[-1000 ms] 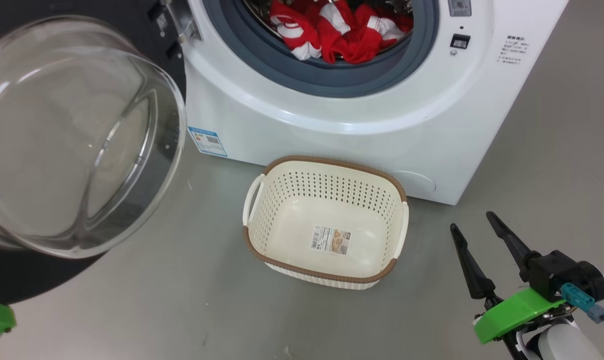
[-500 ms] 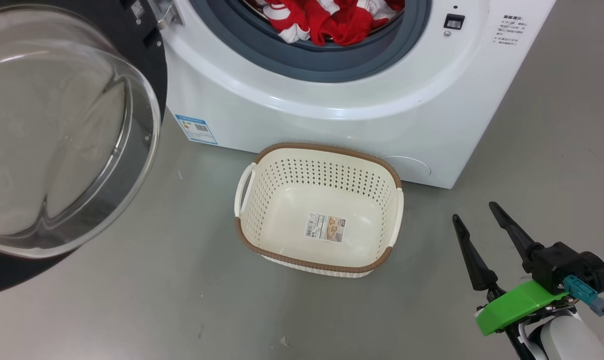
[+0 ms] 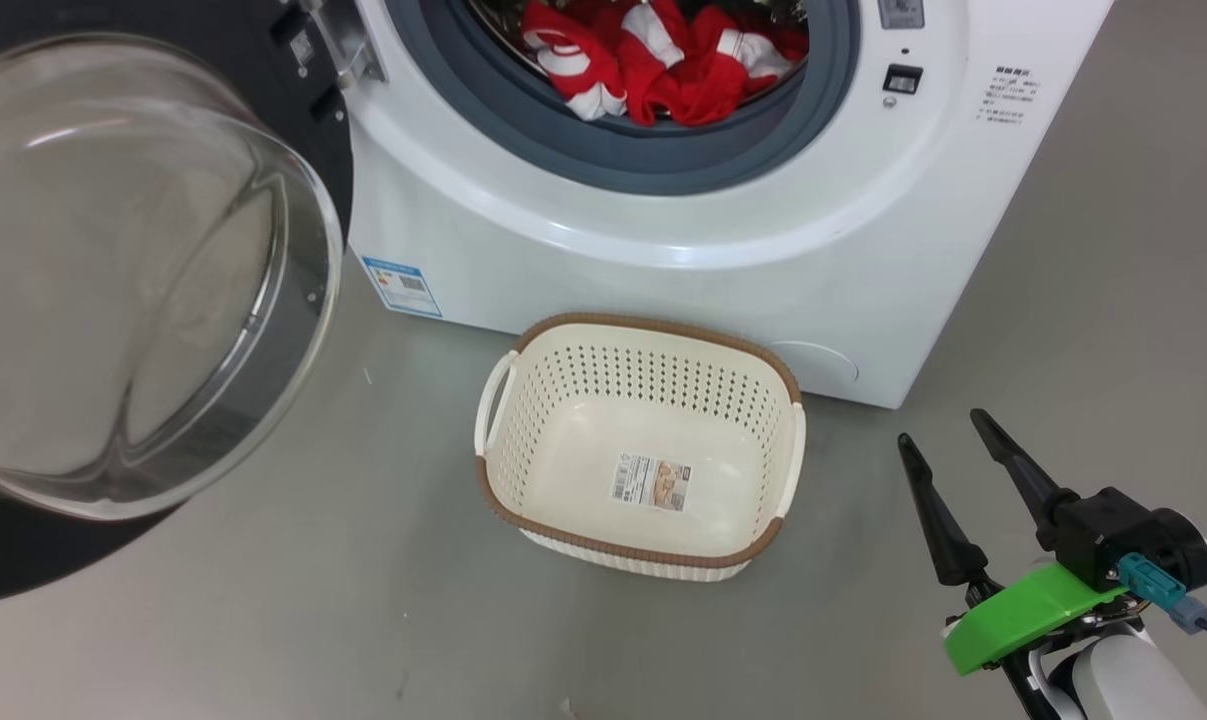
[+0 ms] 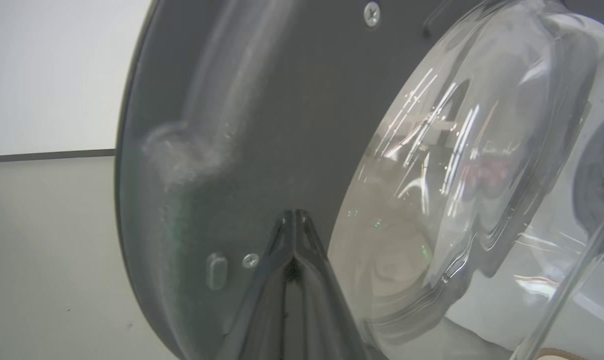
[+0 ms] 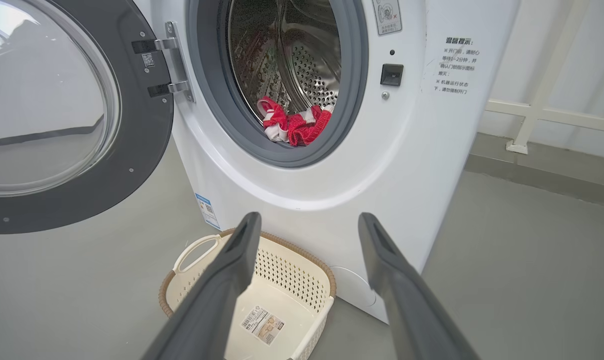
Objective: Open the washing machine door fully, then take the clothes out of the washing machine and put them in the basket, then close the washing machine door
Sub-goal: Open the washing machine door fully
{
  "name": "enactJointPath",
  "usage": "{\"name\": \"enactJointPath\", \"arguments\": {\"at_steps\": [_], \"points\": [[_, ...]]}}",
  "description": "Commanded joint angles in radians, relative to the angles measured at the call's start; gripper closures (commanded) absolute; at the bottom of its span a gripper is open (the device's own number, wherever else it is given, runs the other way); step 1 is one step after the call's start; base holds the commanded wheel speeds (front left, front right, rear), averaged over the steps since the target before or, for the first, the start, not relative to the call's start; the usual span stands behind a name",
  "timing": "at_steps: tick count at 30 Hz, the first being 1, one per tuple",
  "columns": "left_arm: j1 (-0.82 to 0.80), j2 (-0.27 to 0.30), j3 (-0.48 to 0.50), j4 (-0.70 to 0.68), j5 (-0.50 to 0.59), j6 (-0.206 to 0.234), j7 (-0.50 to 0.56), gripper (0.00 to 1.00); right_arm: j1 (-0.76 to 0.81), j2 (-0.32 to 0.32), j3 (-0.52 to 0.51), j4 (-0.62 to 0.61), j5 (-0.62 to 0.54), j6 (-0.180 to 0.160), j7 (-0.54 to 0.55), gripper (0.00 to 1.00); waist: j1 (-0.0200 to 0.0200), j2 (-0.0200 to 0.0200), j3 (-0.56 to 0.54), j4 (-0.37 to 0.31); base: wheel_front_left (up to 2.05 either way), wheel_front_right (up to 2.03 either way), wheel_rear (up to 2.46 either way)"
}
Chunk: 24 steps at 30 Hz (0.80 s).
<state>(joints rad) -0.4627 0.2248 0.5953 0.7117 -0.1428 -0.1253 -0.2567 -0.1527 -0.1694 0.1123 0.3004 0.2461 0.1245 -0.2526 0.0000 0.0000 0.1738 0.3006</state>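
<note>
Grey floor (image 3: 263, 620) bears the big white front-loading washing machine (image 3: 663, 260), its black-ringed glass door (image 3: 113, 280) swung left. Red-and-white clothes (image 3: 663, 60) sit in the drum (image 5: 302, 60); cream perforated basket (image 3: 643, 325) below, empty. Shut left gripper (image 4: 294, 235) should press the ring (image 4: 281, 125) steadily; right gripper (image 3: 939, 428) gapes.

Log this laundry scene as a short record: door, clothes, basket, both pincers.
door: washing machine door open, swung left
clothes: red and white clothes inside the washing machine
basket: basket on floor before it, no clothes inside
left: left pincer shut, pointing at the door's dark ring
right: right pincer open, holding nothing, right of basket
</note>
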Motion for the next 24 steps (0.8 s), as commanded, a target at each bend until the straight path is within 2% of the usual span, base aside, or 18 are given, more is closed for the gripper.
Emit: {"name": "enactJointPath", "arguments": {"at_steps": [1, 12, 13, 17, 18, 19, 20, 24], "points": [[0.028, 0.055, 0.002, -0.035, -0.012, -0.005, -0.005, 1.00, -0.013, -0.002, 0.024, -0.018, 0.004, 0.006, -0.009, 0.00, 0.0000, 0.0000, -0.016, 0.002, 0.00, 0.00, 0.00], [0.191, -0.008, -0.102, -0.175, -0.087, -0.005, -0.005, 1.00, 0.024, 0.012, 0.018, -0.017, 0.018, 0.006, -0.009, 0.00, 0.0000, 0.0000, -0.080, 0.009, 0.00, 0.00, 0.00], [0.206, -0.016, -0.110, -0.192, -0.089, -0.005, -0.005, 0.96, 0.027, 0.013, 0.017, -0.017, 0.019, 0.006, -0.009, 0.00, 0.0000, 0.0000, -0.085, 0.009, 0.00, 0.00, 0.00], [0.272, -0.045, -0.150, -0.270, -0.106, -0.005, -0.005, 0.51, 0.043, 0.017, 0.009, -0.021, 0.022, 0.006, -0.009, 0.00, 0.0000, 0.0000, -0.108, 0.003, 0.00, 0.00, 0.00], [0.291, -0.051, -0.164, -0.292, -0.109, -0.005, -0.005, 0.31, 0.048, 0.018, 0.007, -0.022, 0.023, 0.006, -0.009, 0.00, 0.0000, 0.0000, -0.114, 0.001, 0.00, 0.00, 0.00], [0.309, -0.057, -0.174, -0.313, -0.110, -0.005, -0.005, 0.06, 0.053, 0.019, 0.005, -0.023, 0.024, 0.006, -0.009, 0.00, 0.0000, 0.0000, -0.118, -0.001, 0.00, 0.00, 0.00], [0.327, -0.066, -0.186, -0.335, -0.114, -0.005, -0.005, 0.00, 0.058, 0.020, 0.003, -0.024, 0.024, 0.006, -0.009, 0.00, 0.0000, 0.0000, -0.122, -0.004, 0.00, 0.00, 0.00], [0.379, -0.086, -0.226, -0.391, -0.115, -0.005, -0.005, 0.00, 0.070, 0.021, 0.000, -0.028, 0.026, 0.006, -0.009, 0.00, 0.0000, 0.0000, -0.130, -0.015, 0.00, 0.00, 0.00]]}}
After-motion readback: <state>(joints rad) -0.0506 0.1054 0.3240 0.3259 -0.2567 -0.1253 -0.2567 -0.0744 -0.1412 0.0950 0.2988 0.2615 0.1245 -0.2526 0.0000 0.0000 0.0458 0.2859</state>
